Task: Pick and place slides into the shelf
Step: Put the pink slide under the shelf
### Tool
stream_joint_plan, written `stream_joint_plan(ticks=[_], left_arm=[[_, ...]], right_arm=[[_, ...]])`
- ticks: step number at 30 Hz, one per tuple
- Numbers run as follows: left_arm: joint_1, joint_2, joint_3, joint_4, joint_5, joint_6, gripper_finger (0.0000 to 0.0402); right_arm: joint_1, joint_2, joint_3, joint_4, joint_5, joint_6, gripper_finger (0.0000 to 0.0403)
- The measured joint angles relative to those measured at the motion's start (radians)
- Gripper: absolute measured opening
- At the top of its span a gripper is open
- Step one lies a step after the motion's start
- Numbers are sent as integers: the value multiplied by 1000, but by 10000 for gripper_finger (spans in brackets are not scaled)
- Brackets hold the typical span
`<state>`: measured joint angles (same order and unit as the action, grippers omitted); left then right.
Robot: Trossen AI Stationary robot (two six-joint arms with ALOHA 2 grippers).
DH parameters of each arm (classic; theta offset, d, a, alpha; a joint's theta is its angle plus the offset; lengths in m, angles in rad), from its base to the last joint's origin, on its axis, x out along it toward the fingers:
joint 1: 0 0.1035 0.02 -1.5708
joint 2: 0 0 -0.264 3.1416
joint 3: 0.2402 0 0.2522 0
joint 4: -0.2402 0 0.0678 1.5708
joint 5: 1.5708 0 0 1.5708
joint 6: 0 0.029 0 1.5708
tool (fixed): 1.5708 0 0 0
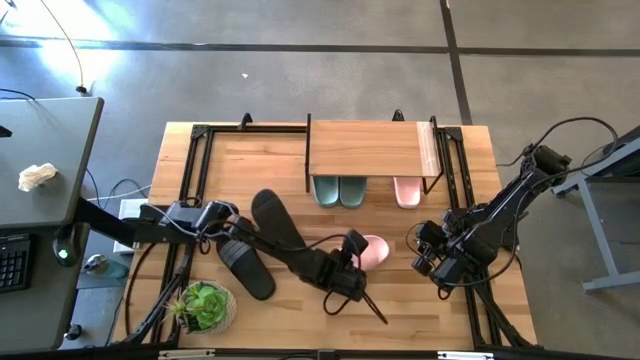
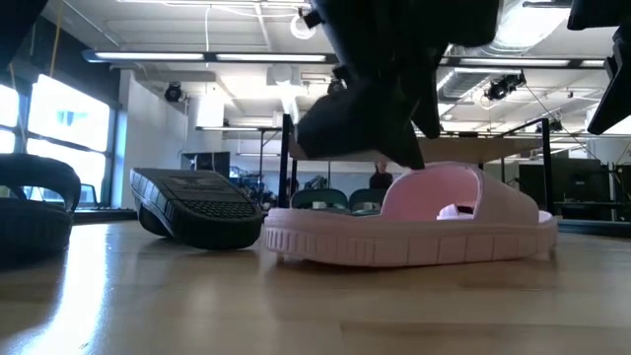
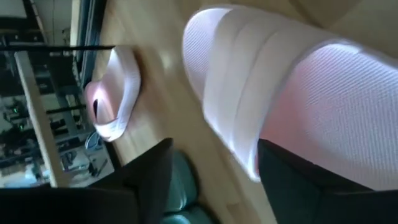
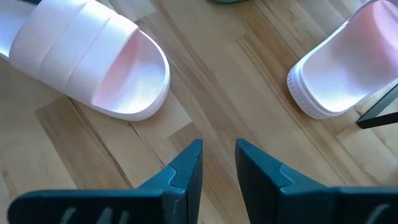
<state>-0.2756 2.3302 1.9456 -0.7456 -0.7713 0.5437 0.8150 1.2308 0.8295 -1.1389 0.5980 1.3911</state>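
Note:
A pale pink slide (image 1: 374,250) lies sole-down on the table in front of the shelf (image 1: 370,148). My left gripper (image 1: 352,258) hangs open right over the slide's strap (image 2: 434,187). Under the shelf stand the green pair (image 1: 338,190) and the other pink slide (image 1: 406,190). Two black slides (image 1: 275,222) (image 1: 245,268) lie at the left, beside my left arm. My right gripper (image 4: 219,165) hovers by the table's right side, its fingers a little apart with nothing between them. My left gripper slants down from the table's left at the pink slide's strap edge (image 3: 245,158), one finger (image 3: 149,180) outside the strap, the other (image 3: 298,180) against the slide. Whether either finger touches it, I cannot tell. The slide lies flat on the table.
A potted green plant (image 1: 203,305) stands at the near left corner. The shelf's thin black legs (image 4: 379,112) stand close to the pink slide beneath it. A black frame (image 1: 190,160) runs along the table's edges. Bare wood (image 1: 420,310) lies in front of the pink slide.

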Motion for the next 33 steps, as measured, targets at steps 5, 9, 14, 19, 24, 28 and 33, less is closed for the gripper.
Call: stream_joint_plan(ticks=[5,9,14,19,24,28,33], left_arm=[[0,0,96,-189,-6,-112,248],[0,-3,196,-428,13,-231,251],[9,-2,276,-726,319,-322,227],[20,-2,282,-815,600,-336,177],[20,-2,272,-794,663,-306,104],[27,-2,216,-740,745,-260,43],[27,-1,101,-655,744,-245,8]], right_arm=[[0,0,0,5,0,0,85],[0,0,0,7,0,5,85],[0,0,0,8,0,23,85],[0,0,0,10,29,23,85],[1,0,0,12,47,23,85],[15,0,0,14,49,23,85],[43,0,0,14,89,24,85]])
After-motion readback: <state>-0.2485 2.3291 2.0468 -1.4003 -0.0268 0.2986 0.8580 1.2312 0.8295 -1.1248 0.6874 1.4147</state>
